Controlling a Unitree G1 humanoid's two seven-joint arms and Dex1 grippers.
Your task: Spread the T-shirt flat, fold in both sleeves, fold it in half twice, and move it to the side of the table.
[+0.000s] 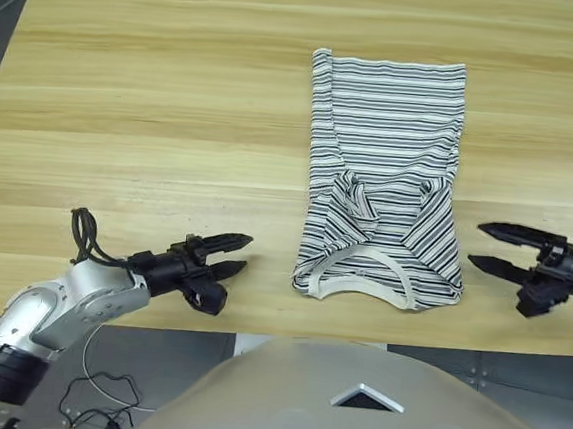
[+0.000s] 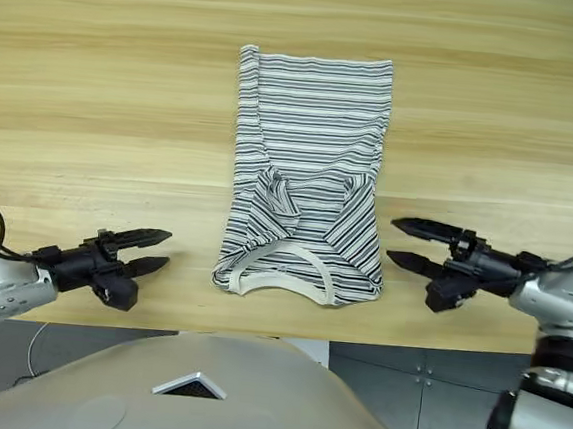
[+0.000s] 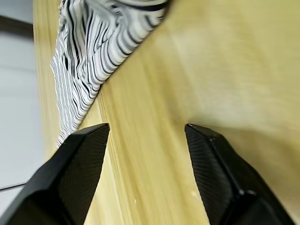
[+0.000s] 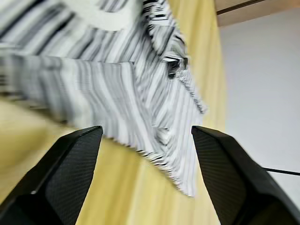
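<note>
Where the wooden table (image 1: 155,113) runs across your view, you have the striped T-shirt (image 1: 386,163) lying lengthwise on it, both sleeves folded in over the chest and the collar toward the near edge. Your left gripper (image 1: 247,251) sits to the left of the collar end, fingers apart and empty. Your right gripper (image 2: 393,239) mirrors it on the right, also spread, clear of the cloth.
</note>
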